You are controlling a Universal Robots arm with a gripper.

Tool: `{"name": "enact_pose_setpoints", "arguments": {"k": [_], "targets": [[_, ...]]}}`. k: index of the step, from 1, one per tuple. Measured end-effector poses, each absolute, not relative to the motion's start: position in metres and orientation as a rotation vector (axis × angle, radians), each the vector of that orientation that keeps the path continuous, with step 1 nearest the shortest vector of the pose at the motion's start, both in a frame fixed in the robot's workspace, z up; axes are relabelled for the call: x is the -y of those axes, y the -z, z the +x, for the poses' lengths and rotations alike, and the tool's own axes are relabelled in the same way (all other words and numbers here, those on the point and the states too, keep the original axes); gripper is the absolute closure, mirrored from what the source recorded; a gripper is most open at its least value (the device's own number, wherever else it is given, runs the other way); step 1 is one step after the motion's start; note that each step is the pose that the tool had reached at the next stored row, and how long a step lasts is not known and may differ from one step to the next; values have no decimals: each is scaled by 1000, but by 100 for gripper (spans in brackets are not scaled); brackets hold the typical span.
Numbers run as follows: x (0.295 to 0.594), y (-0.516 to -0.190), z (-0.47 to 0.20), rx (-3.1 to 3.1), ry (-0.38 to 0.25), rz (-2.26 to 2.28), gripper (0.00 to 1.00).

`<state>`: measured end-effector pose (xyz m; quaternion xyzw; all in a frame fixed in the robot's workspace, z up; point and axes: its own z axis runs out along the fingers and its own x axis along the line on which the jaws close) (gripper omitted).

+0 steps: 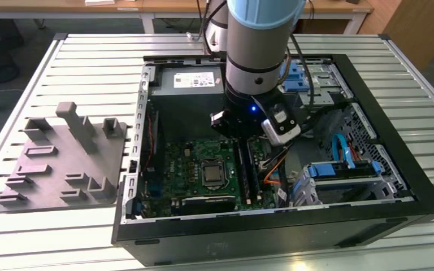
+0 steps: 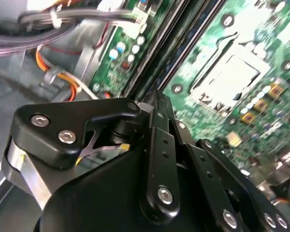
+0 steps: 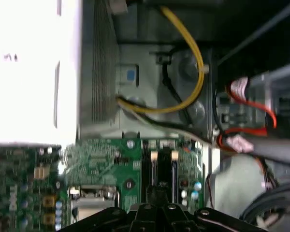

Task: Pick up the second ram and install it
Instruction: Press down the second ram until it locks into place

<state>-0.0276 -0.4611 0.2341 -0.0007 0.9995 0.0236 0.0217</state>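
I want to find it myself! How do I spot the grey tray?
Start at the big open computer case on the slatted table. In the exterior view, look just to its left: the grey tray lies flat there, the one thing with raised blocks poking up.

Green motherboard (image 1: 202,169) with a silver processor socket (image 1: 212,172), black computer case (image 1: 277,226), grey plastic tray (image 1: 59,164), blue drive brackets (image 1: 338,169), yellow cable (image 3: 191,63), white slatted bench (image 1: 36,237)

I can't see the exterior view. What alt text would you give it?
A robot arm reaches down into an open computer case lying on a slatted metal table, its end effector low over the memory slots of the green motherboard. A grey plastic tray with raised blocks sits at the exterior view's left.
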Motion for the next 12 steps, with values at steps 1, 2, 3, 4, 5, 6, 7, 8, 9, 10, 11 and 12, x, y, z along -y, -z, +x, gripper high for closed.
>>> {"name": "enact_pose_setpoints", "arguments": {"k": [1,2,3,4,5,6,7,8,9,10,11,12], "targets": [[465,-234,-28,-3097,-73,-2,90],[469,-234,-28,-3097,-73,-2,90],[474,-234,-28,-3097,-73,-2,90],[478,-234,-28,-3097,-73,-2,90],[482,-234,-28,-3097,-73,-2,90],[486,-234,-28,-3097,-73,-2,90],[490,-234,-28,-3097,-73,-2,90],[494,-234,-28,-3097,-73,-2,90],[498,-234,-28,-3097,-73,-2,90],[502,-234,-28,-3097,-73,-2,90],[506,-234,-28,-3097,-73,-2,90],[509,-234,-28,-3097,-73,-2,90]]}}
